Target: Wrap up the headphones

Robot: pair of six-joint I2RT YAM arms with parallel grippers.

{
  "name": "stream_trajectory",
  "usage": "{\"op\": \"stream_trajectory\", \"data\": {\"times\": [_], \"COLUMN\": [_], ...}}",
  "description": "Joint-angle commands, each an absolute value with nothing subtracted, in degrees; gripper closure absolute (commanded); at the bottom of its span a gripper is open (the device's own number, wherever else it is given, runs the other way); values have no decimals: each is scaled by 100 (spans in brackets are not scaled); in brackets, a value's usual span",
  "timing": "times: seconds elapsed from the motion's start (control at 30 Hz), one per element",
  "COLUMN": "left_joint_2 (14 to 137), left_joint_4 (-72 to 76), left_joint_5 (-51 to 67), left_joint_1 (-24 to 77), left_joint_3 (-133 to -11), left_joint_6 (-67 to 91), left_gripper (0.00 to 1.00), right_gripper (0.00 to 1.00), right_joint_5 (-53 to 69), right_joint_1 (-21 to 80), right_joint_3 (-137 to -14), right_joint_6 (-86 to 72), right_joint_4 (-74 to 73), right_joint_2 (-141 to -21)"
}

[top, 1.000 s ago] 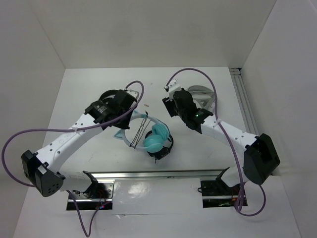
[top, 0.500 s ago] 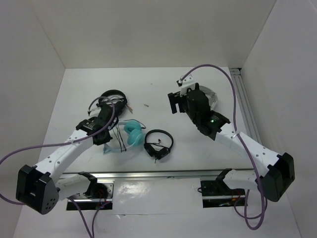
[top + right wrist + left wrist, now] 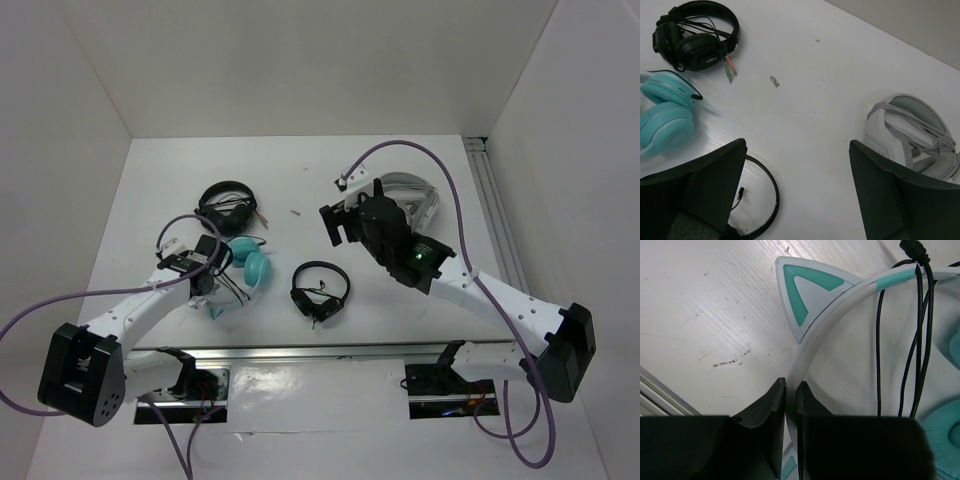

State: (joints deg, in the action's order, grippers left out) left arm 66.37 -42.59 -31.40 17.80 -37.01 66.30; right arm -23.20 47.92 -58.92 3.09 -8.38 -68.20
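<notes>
The teal headphones [image 3: 246, 268] lie at the left front of the table, ear cups [image 3: 662, 117] side by side. Their pale mint headband [image 3: 840, 302] carries a cat ear [image 3: 802, 292], and the thin black cable [image 3: 920, 315] runs across the band in several strands. My left gripper [image 3: 791, 390] is shut on the headband, one jaw on each side of the band. From above, the left gripper [image 3: 210, 285] sits just left of the ear cups. My right gripper [image 3: 797, 144] hangs open and empty above the table's middle, and from above the right gripper [image 3: 338, 222] is well right of the teal set.
Black over-ear headphones [image 3: 228, 205] lie at the back left. Small black headphones [image 3: 320, 290] lie in front of the right gripper. Grey-white headphones [image 3: 410, 198] rest at the back right. A metal rail [image 3: 320, 352] lines the near edge; white walls enclose the table.
My left arm has carried the teal headphones left and toward the near edge, off the small black headphones. The right gripper opened wider and now hovers over the table's middle.
</notes>
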Motion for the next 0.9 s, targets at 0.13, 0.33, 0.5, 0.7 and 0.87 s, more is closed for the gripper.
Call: {"op": "stream_trajectory", "data": {"times": [0.13,0.33,0.5,0.7,0.87], "left_joint_2": [6276,5854,5652,4835,4676], "left_joint_4": [-4553,-4605,-4939,-5431,-5818], "left_joint_5": [-3384,-3331,-3278,-3410,-3410], "left_joint_1": [1784,2038,2162,2496,2549], "left_joint_3": [-3718,-3656,-3805,-4795,-6203], "left_joint_6": [7216,7163,7330,6708,5269], "left_gripper": [72,52,30,0,0], "right_gripper": [9,9,9,0,0], "right_joint_5": [-2707,-2873,-2926,-3444,-3935], "right_joint_1": [5036,5150,5256,5361,5747], "right_joint_3": [-6100,-6205,-6328,-6915,-7646], "right_joint_6": [396,396,396,-341,-1386], "right_joint_4": [-949,-949,-1010,-1747,-3414], "right_joint_2": [-6724,-6776,-6776,-6776,-6364]}}
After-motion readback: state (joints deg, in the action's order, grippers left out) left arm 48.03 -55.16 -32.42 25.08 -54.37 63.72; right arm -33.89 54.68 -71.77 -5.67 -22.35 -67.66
